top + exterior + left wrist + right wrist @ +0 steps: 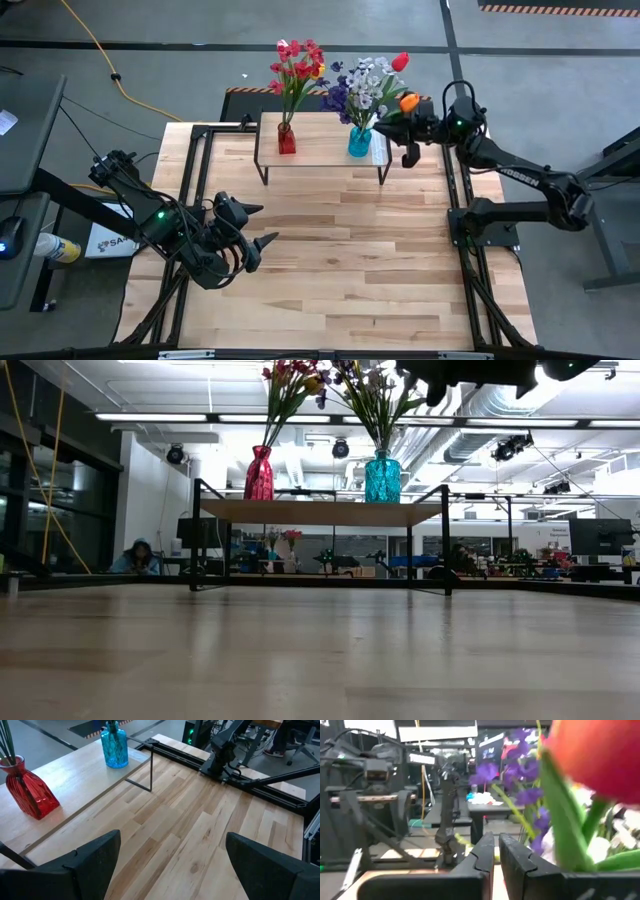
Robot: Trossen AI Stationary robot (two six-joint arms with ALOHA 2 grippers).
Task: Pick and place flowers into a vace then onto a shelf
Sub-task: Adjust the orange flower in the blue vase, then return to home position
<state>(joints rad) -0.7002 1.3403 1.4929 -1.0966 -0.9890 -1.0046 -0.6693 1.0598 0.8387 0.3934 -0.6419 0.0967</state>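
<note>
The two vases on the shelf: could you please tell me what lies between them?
Nothing: between the red vase and the blue vase the shelf top is bare wood, as the high and low views show.

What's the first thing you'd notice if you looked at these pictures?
Two bright vases full of flowers stand on the small shelf at the far side of the table: a red vase and a blue vase. The right gripper hangs just beside the blue vase's bouquet, next to an orange tulip. The left gripper waits wide open over the bare wood nearer the front.
</note>
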